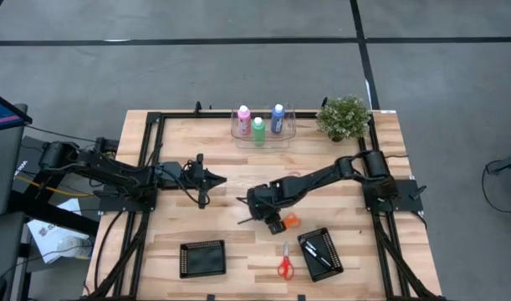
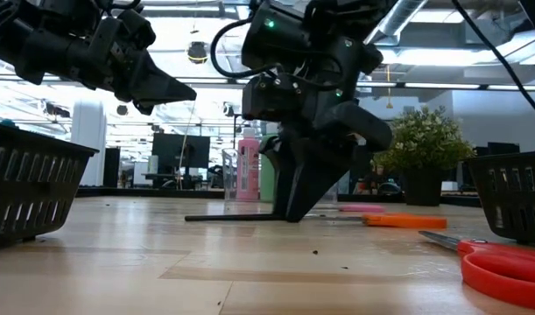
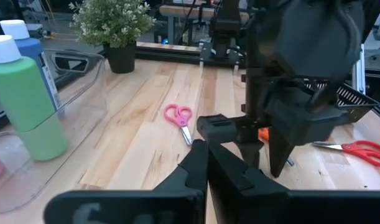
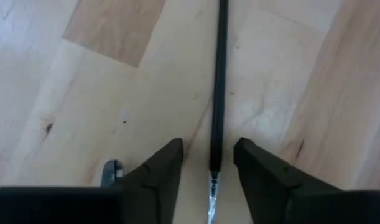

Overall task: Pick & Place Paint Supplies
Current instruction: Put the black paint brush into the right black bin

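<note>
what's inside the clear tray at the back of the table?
The clear tray holds three white-capped paint bottles: pink, green, blue. Its floor behind the bottles is bare.

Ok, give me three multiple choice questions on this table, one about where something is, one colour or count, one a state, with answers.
1. Where are the paint bottles?
A. in a clear tray at the table's far edge
B. in a black basket
C. beside the red scissors

2. How many paint bottles?
A. two
B. three
C. five

3. The right gripper is:
A. shut on a bottle
C. out of view
B. open around a brush lying on the table

Answers: A, the high view shows them in the tray; B, pink, green, blue; B, fingers stand apart astride the handle.
</note>
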You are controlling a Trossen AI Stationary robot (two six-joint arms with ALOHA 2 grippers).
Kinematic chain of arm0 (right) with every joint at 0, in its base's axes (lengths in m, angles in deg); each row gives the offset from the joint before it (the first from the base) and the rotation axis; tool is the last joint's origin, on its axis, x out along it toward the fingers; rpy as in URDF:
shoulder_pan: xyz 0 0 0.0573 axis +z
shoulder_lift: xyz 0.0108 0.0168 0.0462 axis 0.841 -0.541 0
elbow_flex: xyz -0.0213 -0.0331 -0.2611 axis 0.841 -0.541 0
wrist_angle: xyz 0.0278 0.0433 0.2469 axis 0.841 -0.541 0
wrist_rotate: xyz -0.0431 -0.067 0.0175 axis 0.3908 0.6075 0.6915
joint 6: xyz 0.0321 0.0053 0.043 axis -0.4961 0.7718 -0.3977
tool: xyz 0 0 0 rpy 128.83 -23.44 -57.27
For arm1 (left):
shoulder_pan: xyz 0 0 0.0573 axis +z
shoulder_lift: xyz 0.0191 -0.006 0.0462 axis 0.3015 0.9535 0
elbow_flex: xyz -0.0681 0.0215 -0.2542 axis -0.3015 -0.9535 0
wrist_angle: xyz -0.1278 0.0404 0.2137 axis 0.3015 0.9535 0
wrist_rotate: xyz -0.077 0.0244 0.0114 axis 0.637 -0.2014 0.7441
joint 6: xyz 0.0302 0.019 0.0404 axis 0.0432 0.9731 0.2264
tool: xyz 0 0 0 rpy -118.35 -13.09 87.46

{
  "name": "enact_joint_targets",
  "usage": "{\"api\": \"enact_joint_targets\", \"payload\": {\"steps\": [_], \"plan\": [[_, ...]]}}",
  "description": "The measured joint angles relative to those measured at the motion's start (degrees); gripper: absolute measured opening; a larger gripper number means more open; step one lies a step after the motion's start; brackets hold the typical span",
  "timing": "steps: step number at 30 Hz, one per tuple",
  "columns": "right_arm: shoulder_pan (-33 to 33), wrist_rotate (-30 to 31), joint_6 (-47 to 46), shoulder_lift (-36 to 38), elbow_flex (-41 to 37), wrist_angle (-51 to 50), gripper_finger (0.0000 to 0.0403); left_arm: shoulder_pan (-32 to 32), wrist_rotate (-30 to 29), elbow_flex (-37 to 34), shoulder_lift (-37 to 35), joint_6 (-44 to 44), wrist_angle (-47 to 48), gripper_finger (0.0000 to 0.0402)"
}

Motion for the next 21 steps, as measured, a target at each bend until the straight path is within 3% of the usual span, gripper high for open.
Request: {"api": "enact_joint_targets", "payload": {"steps": [7,21], "plan": [[2.17,1.91,0.84,0.06,0.07,-1.58,0.0015,0.00,-0.02,0.00,0.00,0.07,0.02,0.0000],[4.29,4.09,1.64,0.65,-0.15,-1.26,0.0002,0.00,0.00,0.01,0.00,0.04,0.06,0.0000]]}}
